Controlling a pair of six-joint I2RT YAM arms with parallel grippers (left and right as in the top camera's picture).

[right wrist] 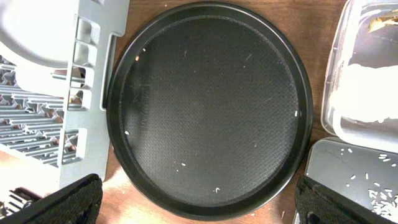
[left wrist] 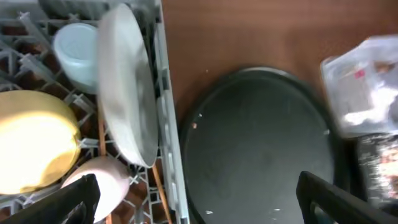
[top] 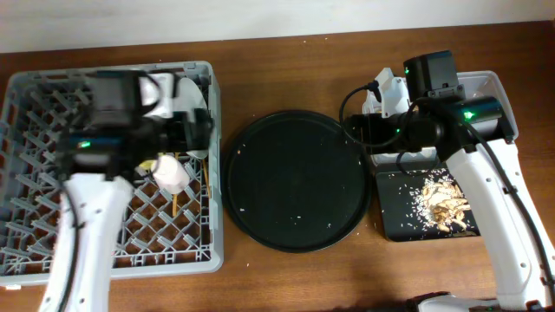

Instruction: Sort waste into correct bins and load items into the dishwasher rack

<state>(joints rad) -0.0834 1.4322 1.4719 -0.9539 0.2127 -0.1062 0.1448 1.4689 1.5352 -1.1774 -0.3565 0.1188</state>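
Note:
The grey dishwasher rack (top: 26,95) is at the left. In the left wrist view it holds the upright pale plate (left wrist: 127,87), the blue cup (left wrist: 78,53), the yellow bowl (left wrist: 34,140), the pink cup (left wrist: 106,186) and a chopstick (left wrist: 160,186). My left gripper (left wrist: 199,205) is open and empty above the rack's right wall (left wrist: 168,124). My right gripper (right wrist: 199,202) is open and empty over the right rim of the round black tray. The clear tub (right wrist: 360,68) holds the white napkin (right wrist: 367,93) and the brown wrapper (right wrist: 379,23). The black rectangular tray (top: 390,204) holds beige scraps (top: 442,204).
The large round black tray (top: 295,180) lies between the rack and the bins with only a few small crumbs on it. Both bins sit at the right, the clear tub (top: 490,87) behind the black tray. My right arm reaches over them.

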